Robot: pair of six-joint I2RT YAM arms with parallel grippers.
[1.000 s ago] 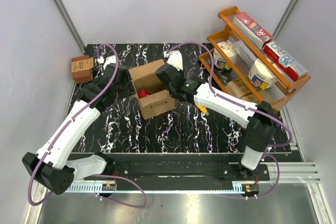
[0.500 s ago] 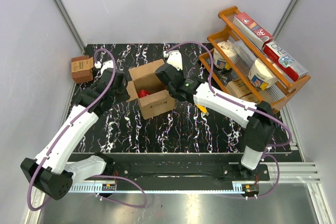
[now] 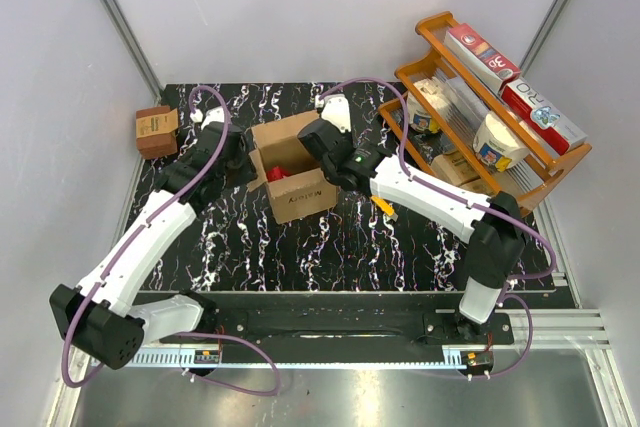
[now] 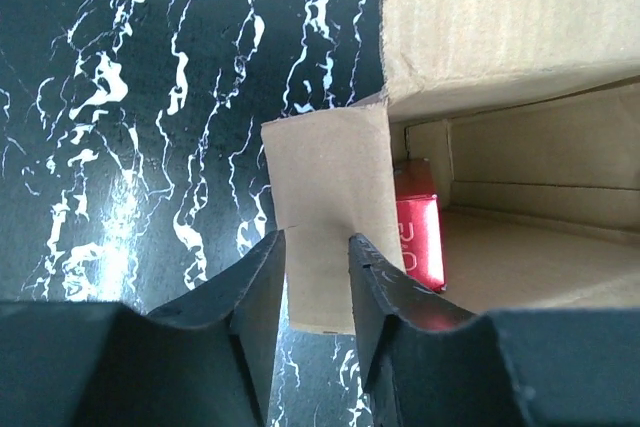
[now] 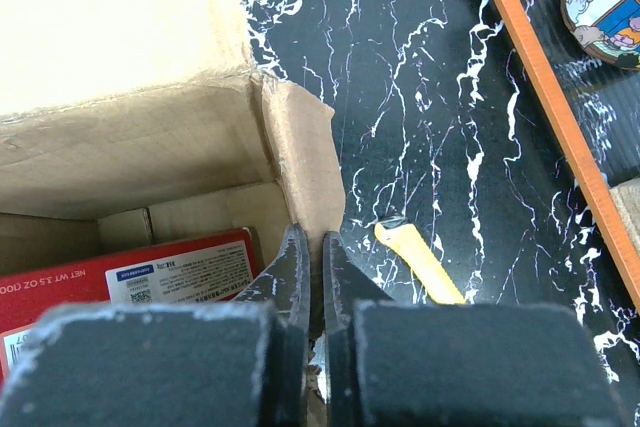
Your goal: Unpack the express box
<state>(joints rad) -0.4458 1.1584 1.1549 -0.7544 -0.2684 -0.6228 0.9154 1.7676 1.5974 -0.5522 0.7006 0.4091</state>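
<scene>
The express box (image 3: 296, 175), an open brown carton with a dark word on its near side, stands mid-table. A red packet (image 3: 277, 174) lies inside it and shows in both wrist views (image 4: 418, 239) (image 5: 130, 277). My left gripper (image 3: 243, 162) is at the box's left side. Its jaws (image 4: 317, 239) are open, a small gap apart, in front of the left flap (image 4: 330, 177). My right gripper (image 3: 322, 149) is at the box's right side, its jaws (image 5: 313, 237) shut on the edge of the right flap (image 5: 305, 147).
A yellow utility knife (image 3: 384, 206) lies on the table right of the box (image 5: 420, 262). A small darker brown box (image 3: 157, 130) sits at the far left. An orange rack (image 3: 436, 23) with goods stands at the right.
My left arm has barely moved and is still at the box's left flap. The box has shifted slightly away. The right gripper has kept its hold on the right flap.
</scene>
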